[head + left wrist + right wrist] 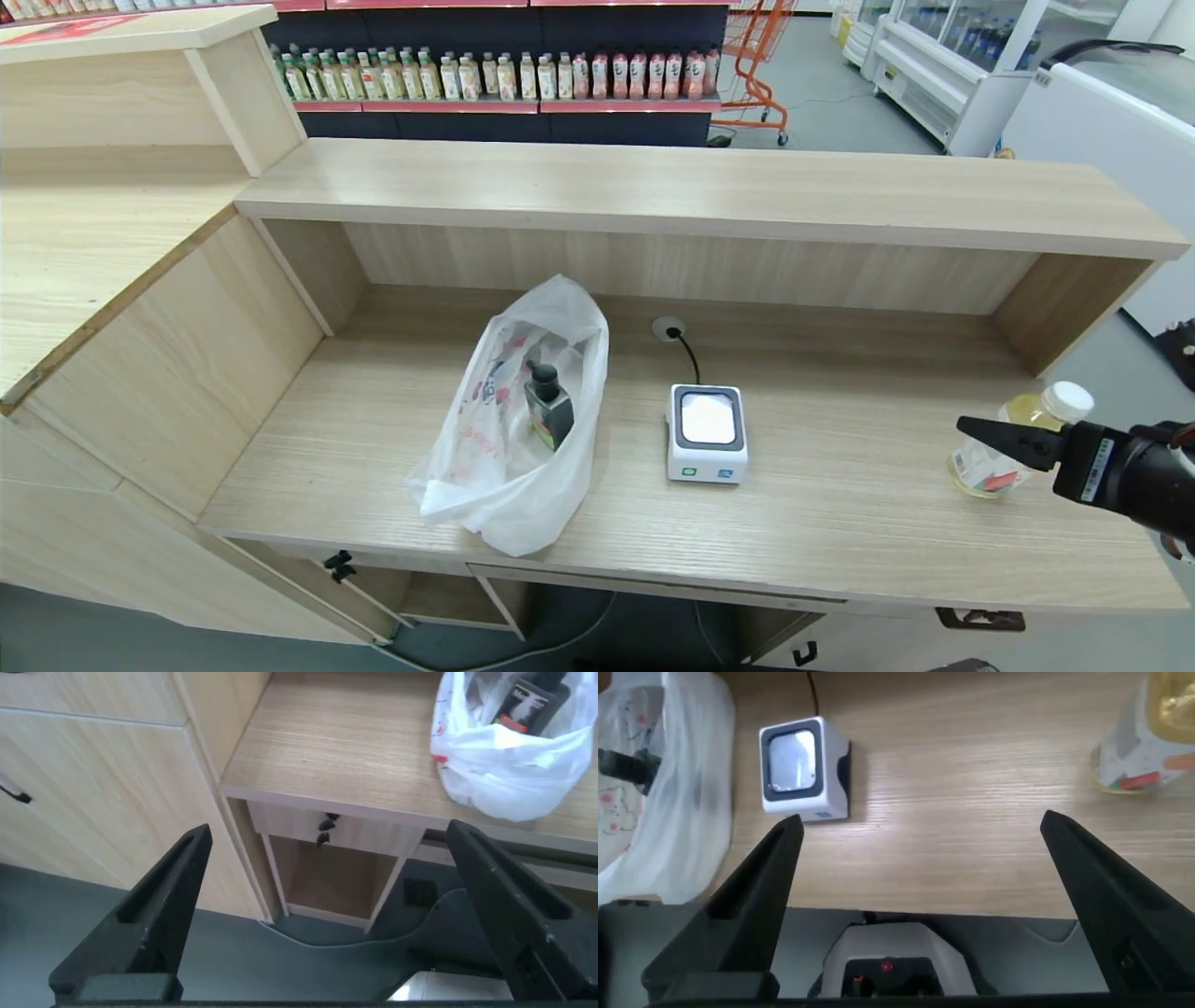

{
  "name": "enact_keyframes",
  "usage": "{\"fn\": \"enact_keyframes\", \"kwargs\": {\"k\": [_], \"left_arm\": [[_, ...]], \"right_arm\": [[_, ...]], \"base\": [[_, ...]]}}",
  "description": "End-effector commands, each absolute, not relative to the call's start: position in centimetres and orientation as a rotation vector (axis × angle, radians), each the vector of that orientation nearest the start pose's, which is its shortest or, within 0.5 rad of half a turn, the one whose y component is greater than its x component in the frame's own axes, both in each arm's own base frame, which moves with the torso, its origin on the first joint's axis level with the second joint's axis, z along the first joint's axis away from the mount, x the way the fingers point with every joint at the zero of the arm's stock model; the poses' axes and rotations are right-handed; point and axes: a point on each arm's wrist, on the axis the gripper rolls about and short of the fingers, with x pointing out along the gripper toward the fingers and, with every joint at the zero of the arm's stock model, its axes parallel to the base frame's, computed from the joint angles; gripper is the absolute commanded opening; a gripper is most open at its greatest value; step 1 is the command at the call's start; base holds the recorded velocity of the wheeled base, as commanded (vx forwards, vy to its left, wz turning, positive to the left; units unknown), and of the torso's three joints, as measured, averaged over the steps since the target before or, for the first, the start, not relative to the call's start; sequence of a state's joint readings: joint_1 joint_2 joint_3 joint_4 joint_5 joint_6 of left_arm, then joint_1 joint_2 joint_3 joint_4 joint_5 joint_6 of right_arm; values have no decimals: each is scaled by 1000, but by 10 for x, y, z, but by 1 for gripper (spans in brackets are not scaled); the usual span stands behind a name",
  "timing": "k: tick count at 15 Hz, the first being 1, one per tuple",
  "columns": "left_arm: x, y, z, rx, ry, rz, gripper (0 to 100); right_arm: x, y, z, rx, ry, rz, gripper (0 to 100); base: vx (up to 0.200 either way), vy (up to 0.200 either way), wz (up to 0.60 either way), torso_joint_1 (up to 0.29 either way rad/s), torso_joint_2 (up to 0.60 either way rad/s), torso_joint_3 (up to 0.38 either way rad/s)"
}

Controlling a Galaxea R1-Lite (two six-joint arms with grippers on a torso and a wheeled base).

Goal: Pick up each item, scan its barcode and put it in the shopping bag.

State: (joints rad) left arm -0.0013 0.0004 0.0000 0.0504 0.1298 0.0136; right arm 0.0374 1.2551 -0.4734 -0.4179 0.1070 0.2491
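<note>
Checkout counter (840, 523): one item bagged, one still out.
Shopping bag (509, 439) lies left of the scanner (707, 432) with a dark bottle (548, 406) inside. The yellow-liquid bottle (1027, 409) sits at the counter's right end, beside the spread, empty right gripper (920, 831). The left gripper (329, 835) is spread and empty, off the counter's front edge.

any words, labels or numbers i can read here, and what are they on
None can be read.
shopping bag: red print, blurred.
dark bottle: label too small.
yellow bottle: label blurred.
scanner: two small badges, unreadable.
</note>
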Motion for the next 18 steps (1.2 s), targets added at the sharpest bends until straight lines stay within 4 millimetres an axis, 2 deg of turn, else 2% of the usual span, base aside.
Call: {"fn": "enact_keyframes", "kwargs": {"k": [1, 6, 12, 15, 18], "left_arm": [[-23, 3, 70, 17, 51, 128, 100], [-23, 3, 70, 17, 51, 128, 100], [-23, 3, 70, 17, 51, 128, 100], [-23, 3, 70, 16, 51, 129, 100], [-23, 3, 70, 16, 51, 129, 100]], "right_arm": [[171, 8, 180, 258, 377, 89, 100], [167, -6, 172, 112, 396, -29, 100], [156, -12, 139, 45, 530, -70, 100], [168, -12, 131, 91, 565, -72, 100], [181, -11, 124, 109, 519, 2, 100]], "base": [[0, -200, 0, 2, -2, 12], [0, -200, 0, 5, 2, 2], [0, -200, 0, 2, 2, 2], [0, -67, 0, 1, 1, 1], [0, 0, 0, 0, 0, 0]]}}
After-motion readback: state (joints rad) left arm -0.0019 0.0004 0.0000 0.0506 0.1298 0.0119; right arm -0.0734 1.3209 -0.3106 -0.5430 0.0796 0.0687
